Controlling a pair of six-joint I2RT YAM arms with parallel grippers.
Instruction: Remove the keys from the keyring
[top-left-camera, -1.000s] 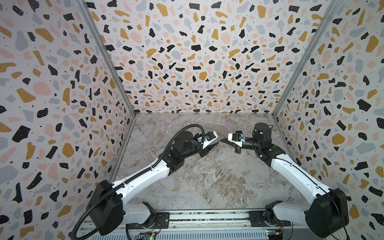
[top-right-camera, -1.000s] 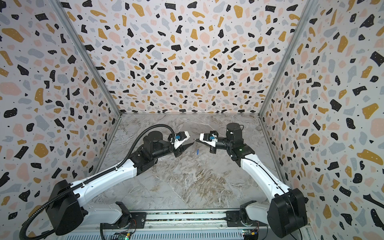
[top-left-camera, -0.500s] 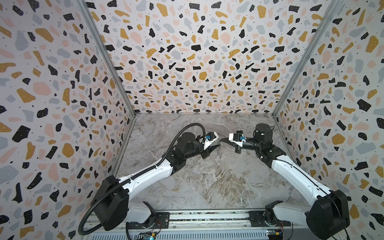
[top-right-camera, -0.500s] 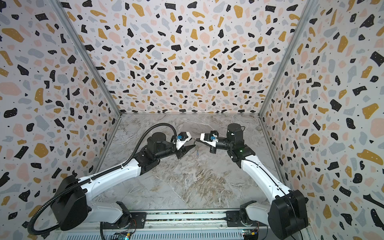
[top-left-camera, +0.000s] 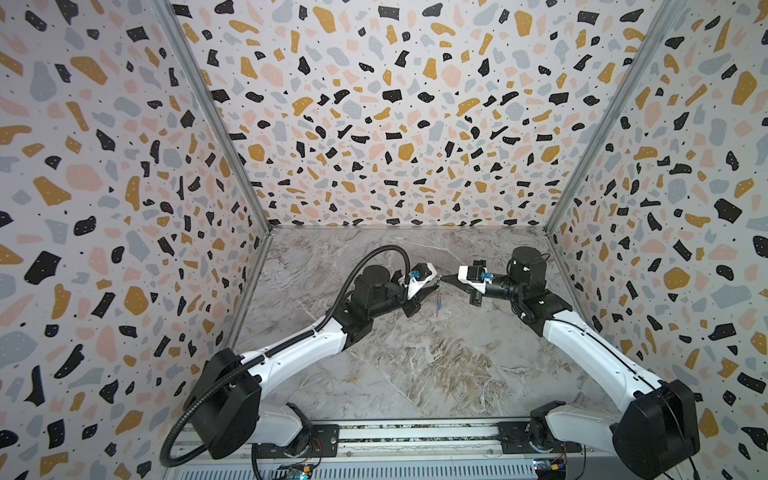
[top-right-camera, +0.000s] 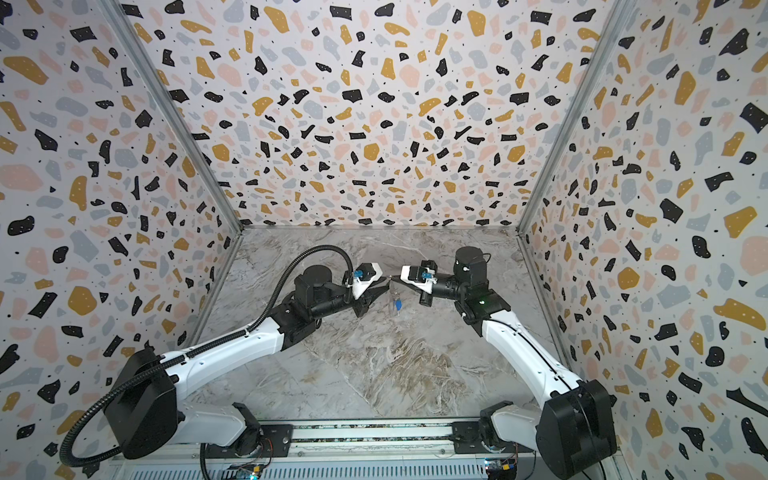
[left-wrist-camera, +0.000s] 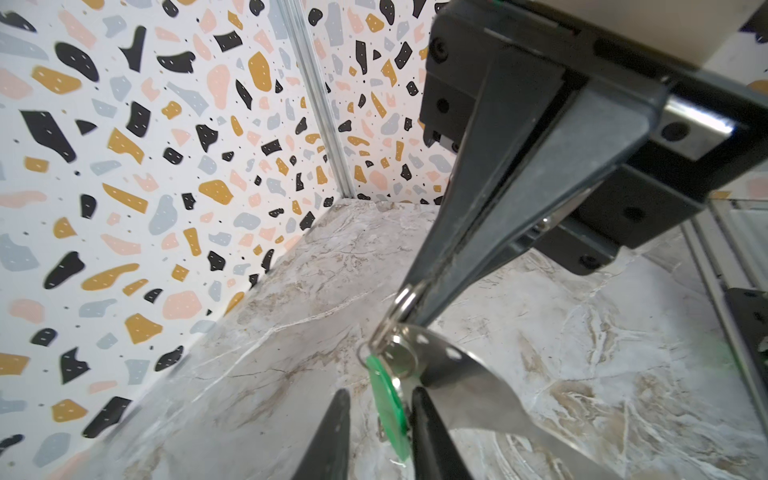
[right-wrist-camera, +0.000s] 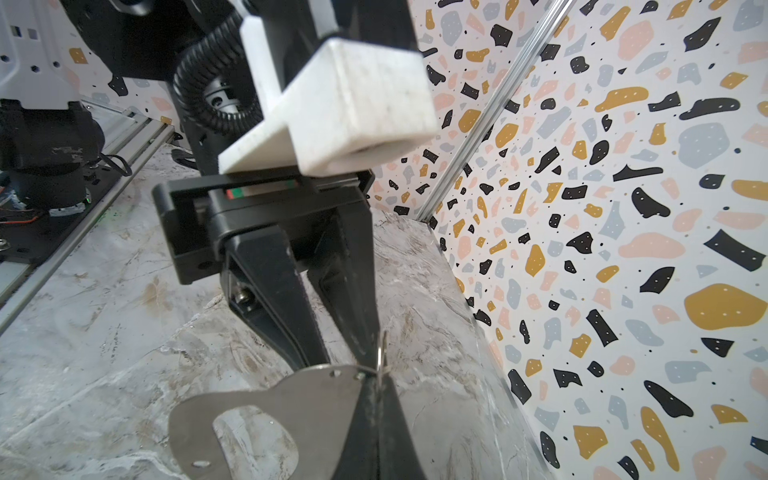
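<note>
Since the frame a second ago, the left arm has barely shifted its claw, which has narrowed. The right arm sits where it was.

Position: in both top views the two claws meet tip to tip in the air, toward 12 o'clock from the middle of the marbled tabletop.

Right claw: clenched on a small steel split ring, which pokes out between its fingertips.

Keyring: I see a flat tab of brushed grey metal with rounded ends, a large oval cut-out and a few small punched holes. It hangs from the split ring, clear of the tabletop, just beside the right claw's tips.

Green-tagged key: it hangs off the same ring. A round metal head sits against the keyring's end, and the green plastic tag trails from it, seen nearly edge-on.

Left claw: partly closed, not clenched. Its fingers stand on either side of the green tag. One finger touches the tag, and a gap shows on the other side.

Blue-tagged key: in a top view it dangles at 6 o'clock of the meeting point, between the two claws and held by neither. It is too small for me to report its metal part.
</note>
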